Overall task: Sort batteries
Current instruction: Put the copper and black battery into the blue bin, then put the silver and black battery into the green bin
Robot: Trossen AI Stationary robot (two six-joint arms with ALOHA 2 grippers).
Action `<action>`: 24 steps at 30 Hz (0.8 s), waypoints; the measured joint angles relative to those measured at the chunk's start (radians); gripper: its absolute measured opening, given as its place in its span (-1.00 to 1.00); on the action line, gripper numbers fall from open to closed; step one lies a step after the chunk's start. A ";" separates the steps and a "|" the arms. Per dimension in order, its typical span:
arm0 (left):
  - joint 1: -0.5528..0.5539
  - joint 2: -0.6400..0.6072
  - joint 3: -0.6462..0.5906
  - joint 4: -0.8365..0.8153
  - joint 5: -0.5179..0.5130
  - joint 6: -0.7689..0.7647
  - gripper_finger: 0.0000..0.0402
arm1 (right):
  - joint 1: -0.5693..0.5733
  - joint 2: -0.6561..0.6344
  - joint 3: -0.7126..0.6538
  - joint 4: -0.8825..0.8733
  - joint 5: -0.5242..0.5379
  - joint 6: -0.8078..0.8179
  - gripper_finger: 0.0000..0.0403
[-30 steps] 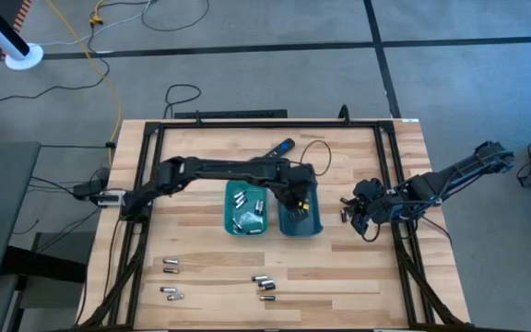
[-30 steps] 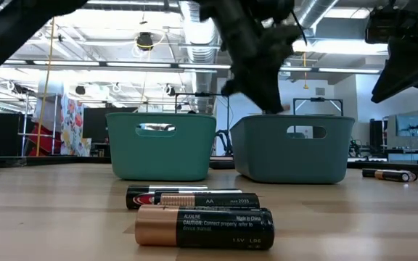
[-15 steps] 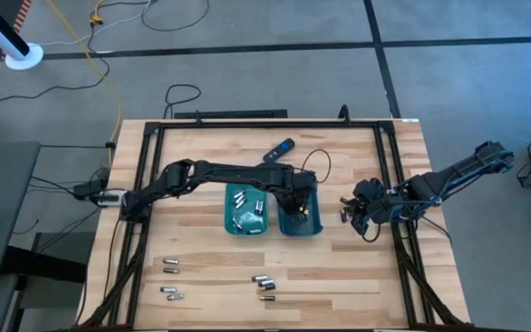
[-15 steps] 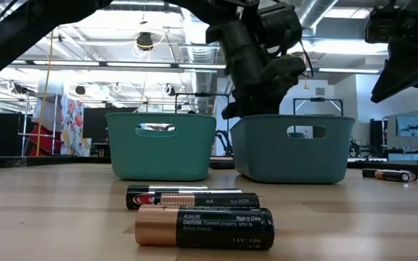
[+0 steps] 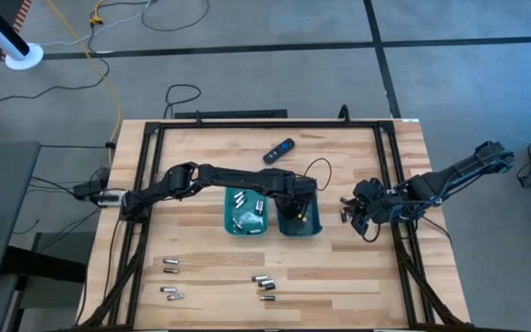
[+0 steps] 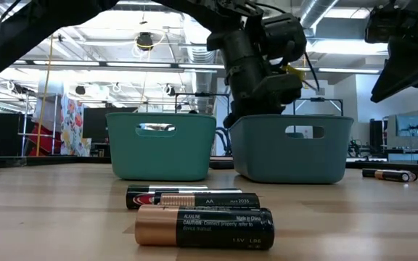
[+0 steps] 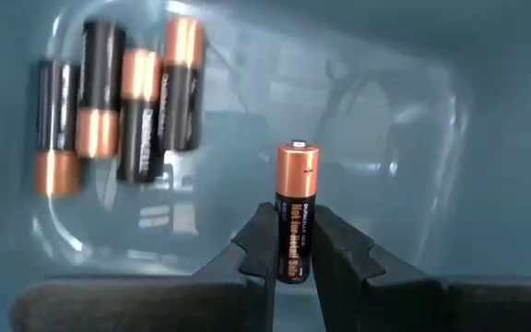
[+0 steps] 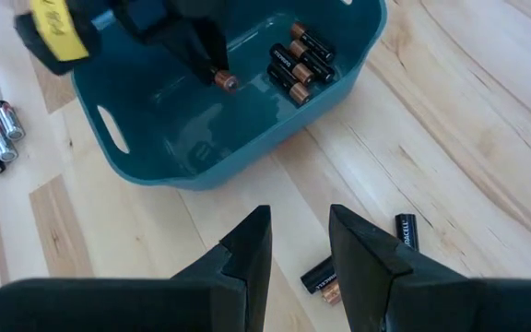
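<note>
Two teal trays stand side by side mid-table. The left tray (image 5: 228,210) holds silvery batteries. The right tray (image 5: 317,219) holds several dark, copper-ended batteries (image 7: 118,101) lying on its floor. My left gripper (image 7: 293,216) reaches down inside the right tray, shut on one dark battery (image 7: 295,175). My right gripper (image 8: 298,251) hangs open to the right of the right tray, above two loose batteries (image 8: 404,231) that lie on the wood. More batteries (image 5: 264,281) lie near the front edge. My left gripper pinches the battery's dark body (image 7: 291,247) at its rear end between its two fingers. The fingers come steeply from above, inside the tray, and lie along the battery. Its coppery end (image 8: 225,82) sticks out beyond the fingertips, pointing down at the tray floor.
A black remote (image 5: 279,149) lies on the far part of the table. Loose batteries lie at the near left (image 5: 171,266) and close in front of the low camera (image 6: 203,226). A dark frame (image 5: 142,184) runs around the table top.
My left gripper has come down with the battery from above the right tray's rim into the tray, staying shut on it.
</note>
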 joint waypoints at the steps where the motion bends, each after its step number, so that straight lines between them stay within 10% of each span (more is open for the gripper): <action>1: -0.001 0.000 0.000 0.006 0.000 0.006 -0.78 | 0.000 0.000 0.000 0.000 0.000 0.000 -0.37; 24: 0.001 -0.007 0.001 0.011 0.000 -0.009 -0.36 | 0.000 0.000 0.000 0.003 0.000 0.003 -0.37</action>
